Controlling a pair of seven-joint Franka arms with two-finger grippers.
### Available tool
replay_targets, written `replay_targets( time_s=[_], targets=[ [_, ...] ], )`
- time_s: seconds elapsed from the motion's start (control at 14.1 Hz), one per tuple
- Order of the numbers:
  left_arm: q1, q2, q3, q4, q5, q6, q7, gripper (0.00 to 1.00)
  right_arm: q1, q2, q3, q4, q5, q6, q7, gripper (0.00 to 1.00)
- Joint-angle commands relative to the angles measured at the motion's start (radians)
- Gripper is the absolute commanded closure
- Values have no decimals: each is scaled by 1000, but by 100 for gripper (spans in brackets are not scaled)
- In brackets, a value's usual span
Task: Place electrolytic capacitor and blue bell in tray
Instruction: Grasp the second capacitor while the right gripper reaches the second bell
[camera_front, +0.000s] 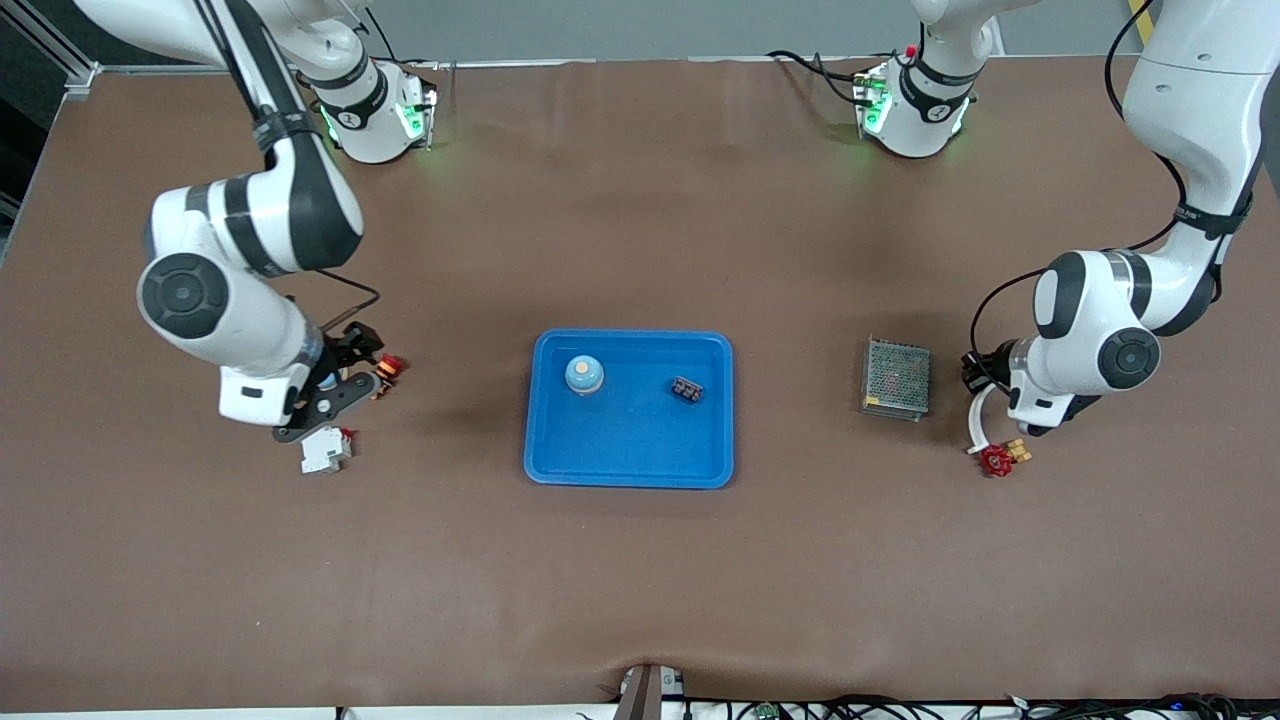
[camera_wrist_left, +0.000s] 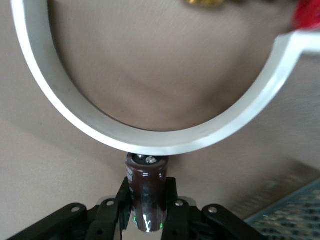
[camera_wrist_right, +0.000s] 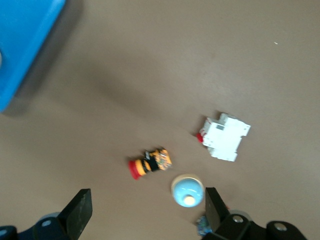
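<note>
Counting two blue bells: one (camera_front: 584, 375) sits in the tray (camera_front: 630, 470) beside a small dark part (camera_front: 686, 389), the other (camera_wrist_right: 188, 190) lies on the bench below the right gripper (camera_wrist_right: 145, 217), its fingers released. One electrolytic capacitor (camera_wrist_left: 146, 192) stands clenched between the left gripper (camera_wrist_left: 147, 212) fingers, against a white ring (camera_wrist_left: 150, 142).

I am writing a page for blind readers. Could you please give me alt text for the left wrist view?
The left gripper is shut on a dark brown capacitor, holding it by its sides just above the brown table. A white curved band arches past the capacitor's top end, and a corner of a grey mesh box shows at the edge.
</note>
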Motion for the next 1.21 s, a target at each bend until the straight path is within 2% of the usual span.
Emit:
replay_targets(
  time_s=[0.0,0.35,0.78,1.13],
  targets=[
    [0,-40,-40,41,18,-36,-30,100,-73,-39,22,-76,-21,44,-140,0],
    [-7,-38,-126,173,18,-161,-93,100,-168,-59,22,-259,-20,277,-308,0],
    [-137,-37,-138,309,4,-280,-240,100,-226,-48,24,-452,-17,572,-415,0],
    [-265,18,-138,447,-52,-297,-431,100,-225,-45,24,-522,-17,613,-417,0]
  ],
)
